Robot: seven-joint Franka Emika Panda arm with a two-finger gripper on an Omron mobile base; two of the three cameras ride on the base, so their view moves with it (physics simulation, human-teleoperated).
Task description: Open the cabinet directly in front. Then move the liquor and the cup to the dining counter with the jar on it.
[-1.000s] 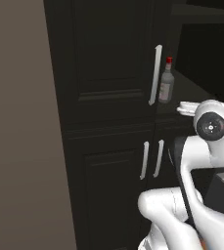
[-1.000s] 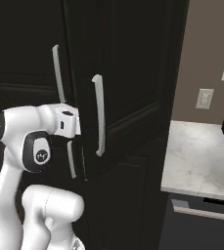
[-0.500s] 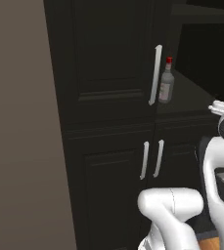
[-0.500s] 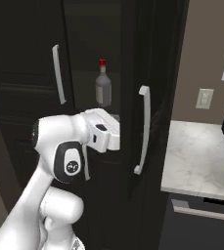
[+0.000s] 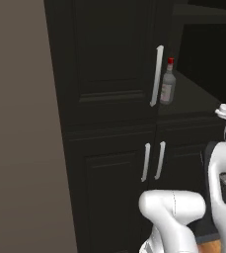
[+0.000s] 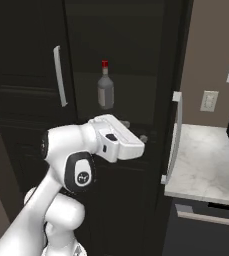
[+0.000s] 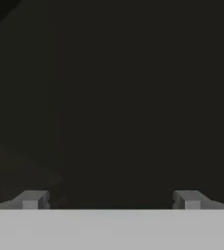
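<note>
My tool (image 7: 111, 199) released, nothing gripped; cabinet (image 6: 26, 75) right door swung open, liquor (image 6: 105, 86) upright on shelf at 12 o'clock.

cabinet (image 5: 109, 64): near-black wood, pale bar handles
bottle (image 6: 105, 86): clear grey glass, pale label, red cap
counter (image 6: 206, 165): white marble, veined in grey
wall (image 5: 20, 128): plain brownish grey
arm (image 6: 76, 160): white, dark joints
</note>
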